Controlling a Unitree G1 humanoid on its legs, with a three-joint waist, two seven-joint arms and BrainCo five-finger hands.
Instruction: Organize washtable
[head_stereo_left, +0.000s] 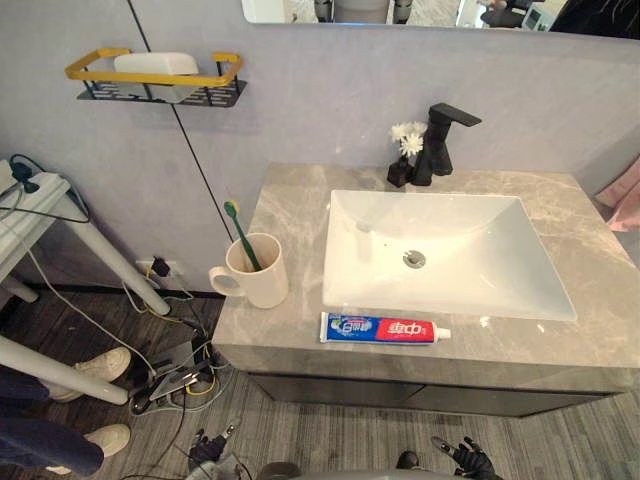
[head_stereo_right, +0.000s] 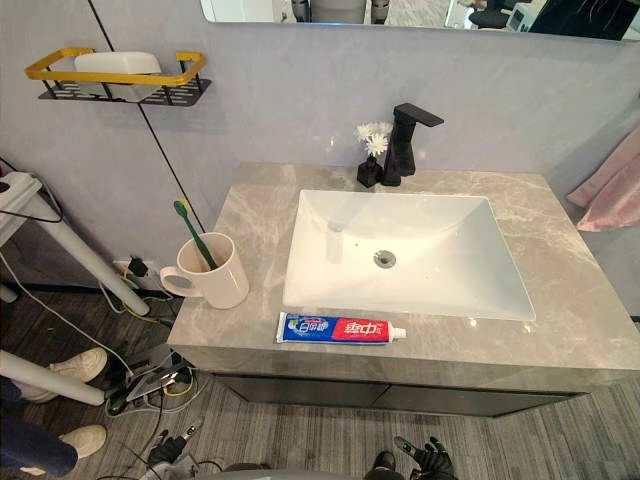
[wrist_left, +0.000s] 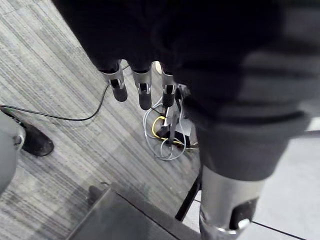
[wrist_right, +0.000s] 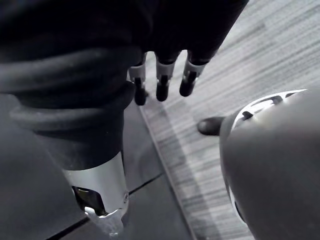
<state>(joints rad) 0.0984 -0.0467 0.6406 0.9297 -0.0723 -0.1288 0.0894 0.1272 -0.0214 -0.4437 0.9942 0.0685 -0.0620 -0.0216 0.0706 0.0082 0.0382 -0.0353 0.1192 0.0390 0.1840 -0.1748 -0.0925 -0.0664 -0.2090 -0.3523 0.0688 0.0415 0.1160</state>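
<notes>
L hand (wrist_left: 200, 65) & R hand (wrist_right: 165, 35) look alike: black ribbed cover over back & wrist, slim silver fingers (wrist_left: 143, 90) w/ dark tips, thick silver thumb (wrist_right: 100, 187) w/ dark recess.

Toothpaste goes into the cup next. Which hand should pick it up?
Probably the right hand: it hangs open below the toothpaste, near its cap end. The left hand hangs open further off, below the cup.
</notes>
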